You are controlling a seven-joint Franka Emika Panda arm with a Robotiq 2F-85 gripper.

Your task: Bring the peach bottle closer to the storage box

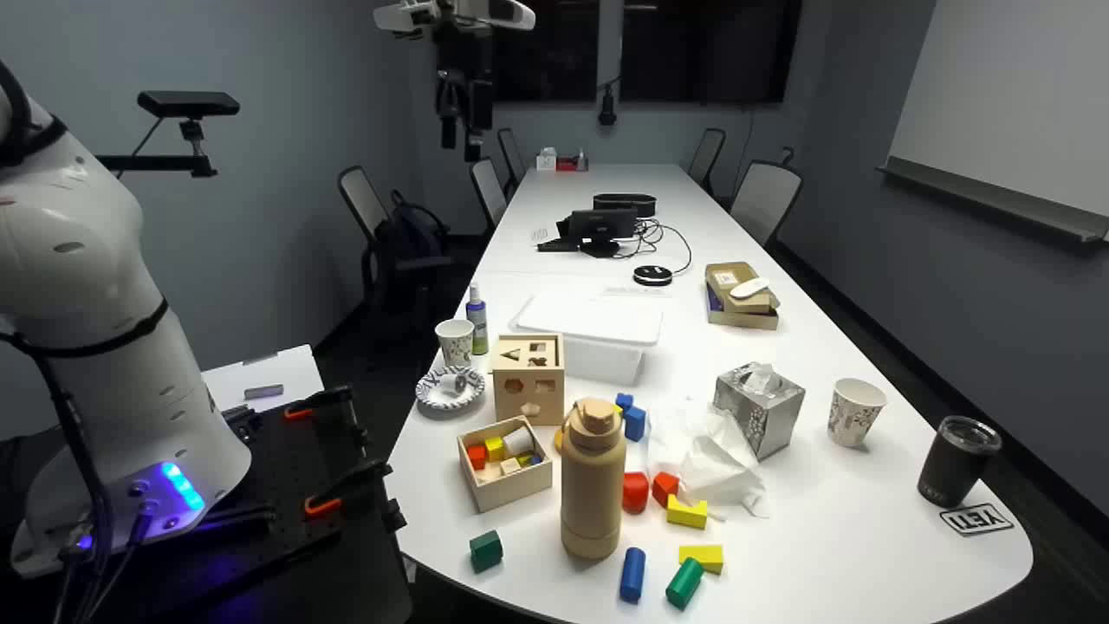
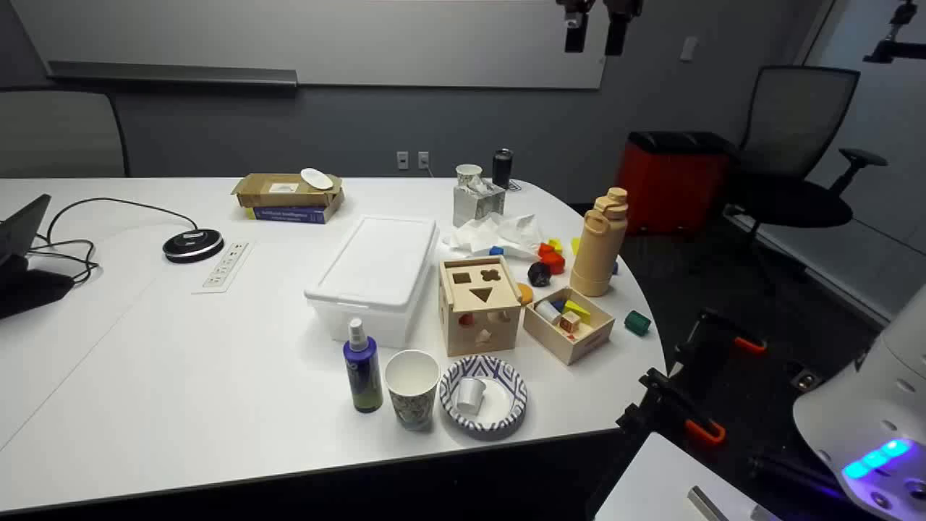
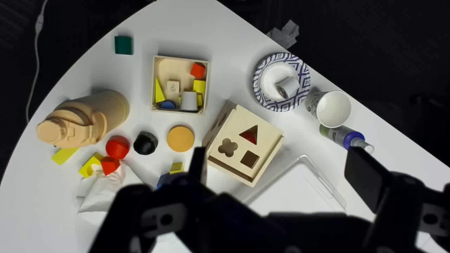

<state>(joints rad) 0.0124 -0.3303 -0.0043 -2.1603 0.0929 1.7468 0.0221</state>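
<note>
The peach bottle stands upright near the rounded end of the white table in both exterior views (image 1: pixel 593 490) (image 2: pixel 597 253). In the wrist view the bottle (image 3: pixel 112 109) is at the left. The storage box is a translucent white tub with a white lid, lying farther along the table in both exterior views (image 1: pixel 598 355) (image 2: pixel 376 264). A corner of the box (image 3: pixel 299 189) shows in the wrist view between the fingers; the rest is hidden. My gripper is high above the table in both exterior views (image 1: pixel 461 143) (image 2: pixel 595 43). Its fingers (image 3: pixel 280 163) are wide apart with nothing between them.
A wooden shape-sorter cube (image 1: pixel 528 381) and a small wooden tray of blocks (image 2: pixel 571 340) stand between bottle and box. Loose blocks (image 3: pixel 117 147) and crumpled tissue (image 1: pixel 723 464) lie by the bottle. A spray bottle (image 2: pixel 363 376), paper cup (image 2: pixel 412 391) and patterned bowl (image 2: pixel 452 405) stand near the box.
</note>
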